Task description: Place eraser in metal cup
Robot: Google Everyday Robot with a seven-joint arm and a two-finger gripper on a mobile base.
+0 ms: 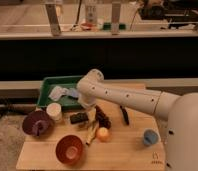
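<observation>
The eraser (79,118), a small flat black block, lies on the wooden table (127,150) just right of the white cup (54,111). A small blue cup (150,137) stands at the right front. I cannot tell which cup is metal. My white arm (127,97) reaches in from the right and bends down at the tray's right edge. The gripper (90,109) hangs below the wrist, just above and to the right of the eraser, largely hidden in shadow.
A green tray (48,85) holding pale wrappers sits at the back left. A purple bowl (37,122) and a red bowl (69,148) stand front left. A dark reddish strip (103,117), an orange ball (103,133), a yellowish piece (92,133) and a slim dark stick (124,115) lie mid-table.
</observation>
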